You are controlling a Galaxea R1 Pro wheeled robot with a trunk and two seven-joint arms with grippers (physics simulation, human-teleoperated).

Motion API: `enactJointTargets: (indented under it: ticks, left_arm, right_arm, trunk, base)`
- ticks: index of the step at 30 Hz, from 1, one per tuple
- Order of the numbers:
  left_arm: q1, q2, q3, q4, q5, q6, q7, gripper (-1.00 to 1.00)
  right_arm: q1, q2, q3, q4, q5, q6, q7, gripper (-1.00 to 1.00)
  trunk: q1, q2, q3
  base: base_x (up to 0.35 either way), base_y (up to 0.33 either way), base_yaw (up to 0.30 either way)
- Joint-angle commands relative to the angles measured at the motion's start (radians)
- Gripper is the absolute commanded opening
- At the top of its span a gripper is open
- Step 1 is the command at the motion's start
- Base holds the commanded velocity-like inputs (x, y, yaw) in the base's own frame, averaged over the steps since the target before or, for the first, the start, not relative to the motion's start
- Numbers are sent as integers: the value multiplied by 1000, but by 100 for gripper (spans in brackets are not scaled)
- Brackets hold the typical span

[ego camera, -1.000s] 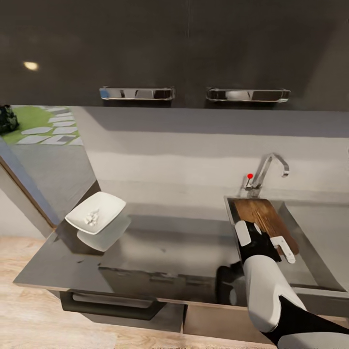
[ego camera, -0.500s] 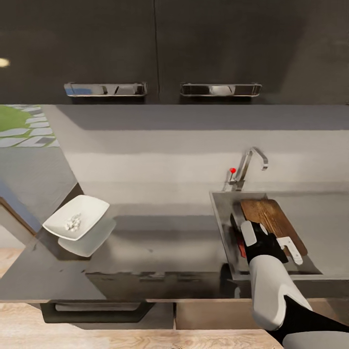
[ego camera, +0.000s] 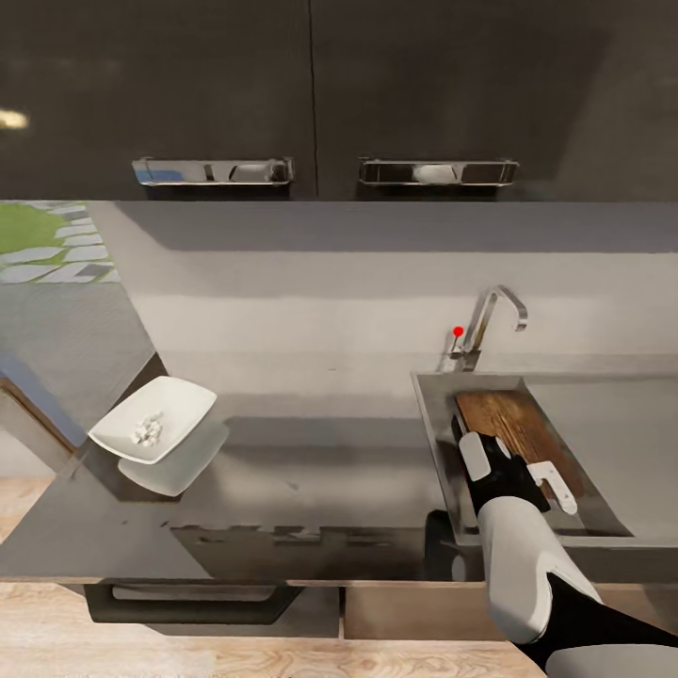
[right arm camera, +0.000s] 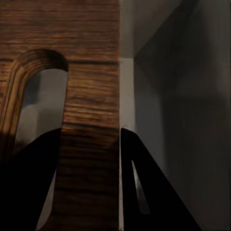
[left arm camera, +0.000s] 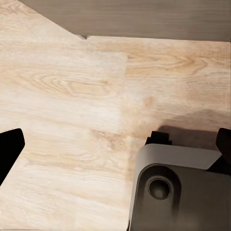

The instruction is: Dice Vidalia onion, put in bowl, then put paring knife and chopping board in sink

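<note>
The right gripper [ego camera: 523,463] clamps the handle end of the chopping board [ego camera: 513,424], which lies in the sink [ego camera: 435,424]. The bowl [ego camera: 153,431] with diced onion [ego camera: 146,430] sits on the countertop [ego camera: 311,480]. The left gripper's [left arm camera: 115,144] fingers spread wide above wooden floor [left arm camera: 72,96].
</note>
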Motion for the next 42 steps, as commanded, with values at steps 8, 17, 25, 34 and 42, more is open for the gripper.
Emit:
enactJointTargets:
  ticks: [8, 17, 25, 34, 42]
  left_arm:
    - [-2, -1, -8, 5, 8, -7, 0, 100]
    - [-2, -1, -8, 5, 8, -7, 0, 100]
    - [-2, -1, -8, 5, 8, -7, 0, 100]
    - [-3, 0, -8, 5, 8, -7, 0, 100]
    - [-2, 1, -8, 5, 8, -7, 0, 100]
  right_arm:
    - [-1, 1, -2, -1, -4, -10, 1, -100]
    - [-1, 0, -5, -1, -4, -10, 1, -100]
    - [-1, -2, -5, 15, -4, -10, 2, -100]
    - [-1, -2, -5, 29, -4, -10, 3, -100]
    - [-1, -4, -5, 37, -4, -11, 27, -100]
  trunk:
    - [1, -2, -2]
    - [1, -2, -6]
    - [1, -2, -19]
    - [1, -2, -33]
    - [1, -2, -46]
  base:
    - [0, 0, 82]
    - [0, 0, 17]
    - [0, 0, 12]
    - [0, 0, 0]
    - [0, 0, 0]
